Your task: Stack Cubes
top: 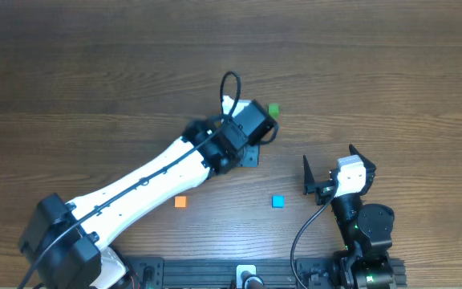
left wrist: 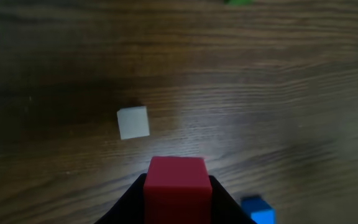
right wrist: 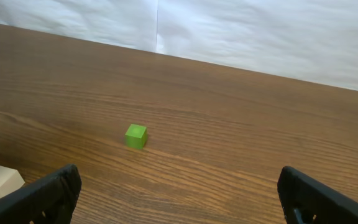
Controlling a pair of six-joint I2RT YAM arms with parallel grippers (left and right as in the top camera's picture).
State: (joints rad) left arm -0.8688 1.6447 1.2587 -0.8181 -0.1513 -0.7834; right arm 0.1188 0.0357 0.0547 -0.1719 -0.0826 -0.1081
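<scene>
Pinching a small red plastic cube (left wrist: 177,177): left gripper (left wrist: 178,205), near small white cube (left wrist: 133,122) | right gripper (top: 327,156): fingers spread, holding nothing | small green cube (right wrist: 136,135), blue cube (top: 277,201), orange cube (top: 180,202): apart on brown wooden table (top: 95,64)

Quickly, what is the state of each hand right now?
Left hand: closed on the red cube.
Right hand: open, holding nothing.

Left arm (top: 151,181) stretches from its 7 o'clock base toward 1 o'clock; the left hand (left wrist: 178,191) is clamped on a red cube (left wrist: 178,177); right arm (top: 367,225) sits folded at 5 o'clock, right hand (top: 329,167) spread wide, fingers toward 12 o'clock
</scene>
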